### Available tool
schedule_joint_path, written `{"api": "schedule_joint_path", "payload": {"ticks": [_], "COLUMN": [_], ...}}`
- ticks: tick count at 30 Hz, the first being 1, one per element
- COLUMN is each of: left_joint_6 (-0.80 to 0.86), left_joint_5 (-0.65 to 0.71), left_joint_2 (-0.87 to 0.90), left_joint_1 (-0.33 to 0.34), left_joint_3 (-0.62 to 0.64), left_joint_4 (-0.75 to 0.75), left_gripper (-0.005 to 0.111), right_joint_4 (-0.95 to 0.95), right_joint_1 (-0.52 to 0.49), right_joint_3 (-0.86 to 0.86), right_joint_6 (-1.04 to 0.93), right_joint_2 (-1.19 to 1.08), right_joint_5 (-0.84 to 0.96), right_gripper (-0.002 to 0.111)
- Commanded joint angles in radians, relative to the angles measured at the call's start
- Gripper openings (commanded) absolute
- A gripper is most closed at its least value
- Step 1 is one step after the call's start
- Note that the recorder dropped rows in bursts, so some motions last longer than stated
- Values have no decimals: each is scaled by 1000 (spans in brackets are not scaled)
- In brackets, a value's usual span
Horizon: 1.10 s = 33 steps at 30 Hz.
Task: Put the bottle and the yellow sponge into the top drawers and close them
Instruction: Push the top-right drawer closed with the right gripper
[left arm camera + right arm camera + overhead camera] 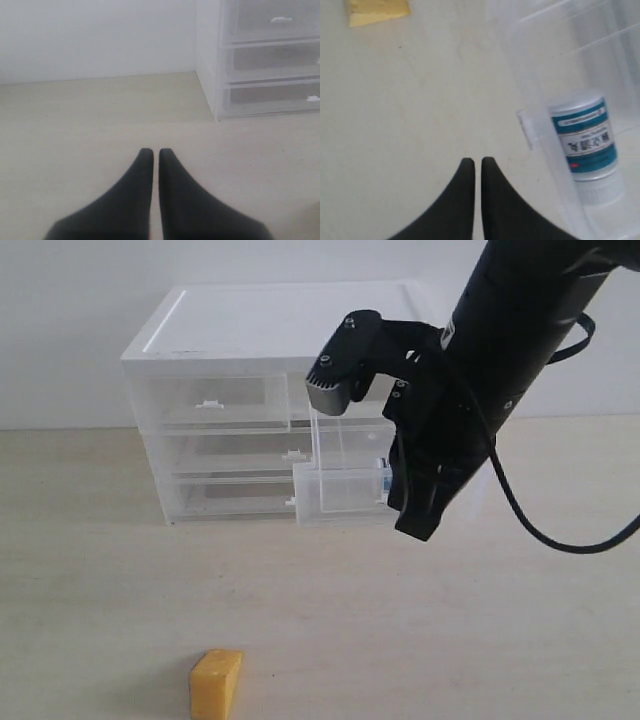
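My right gripper [474, 160] was pinched shut, empty, just beside the open top drawer [340, 495] holding the bottle [585, 140]. My left gripper [151, 151] was shut too; the yellow sponge [216, 683] sat on the desk [450, 640], well apart.

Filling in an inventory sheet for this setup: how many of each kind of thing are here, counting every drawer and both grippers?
bottle: 1
yellow sponge: 1
top drawers: 2
full-width drawers: 2
drawer cabinet: 1
grippers, left gripper and right gripper: 2
Total: 9
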<state>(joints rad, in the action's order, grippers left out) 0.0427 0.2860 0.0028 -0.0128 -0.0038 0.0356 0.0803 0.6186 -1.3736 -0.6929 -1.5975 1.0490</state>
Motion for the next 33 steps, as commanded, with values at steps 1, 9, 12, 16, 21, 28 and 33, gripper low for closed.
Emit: {"api": "schedule_joint_path", "payload": {"ticks": [1, 9, 12, 16, 21, 28, 33], "left_joint_6": [4, 4, 4, 4, 4, 4, 4], "left_joint_5": [-8, -8, -8, -8, -8, -8, -8], "left_joint_2": [-3, -3, -3, -3, -3, -3, -3], "left_joint_1": [3, 3, 3, 3, 3, 3, 3], "left_joint_3": [4, 4, 4, 4, 4, 4, 4], "left_joint_4": [4, 4, 4, 4, 4, 4, 4], "left_gripper": [4, 4, 4, 4, 4, 4, 4], "right_joint_4": [-80, -219, -276, -345, -382, -493, -677], "right_joint_1": [9, 9, 9, 9, 9, 9, 9], "right_joint_3": [5, 5, 5, 5, 5, 5, 5], "right_joint_6": [43, 110, 157, 224, 258, 375, 576], "right_joint_2": [-9, -41, -41, -41, -66, -116, -119], "right_joint_5": [-57, -149, -190, -218, -253, -342, -415], "right_gripper": [0, 0, 0, 0, 0, 0, 0]}}
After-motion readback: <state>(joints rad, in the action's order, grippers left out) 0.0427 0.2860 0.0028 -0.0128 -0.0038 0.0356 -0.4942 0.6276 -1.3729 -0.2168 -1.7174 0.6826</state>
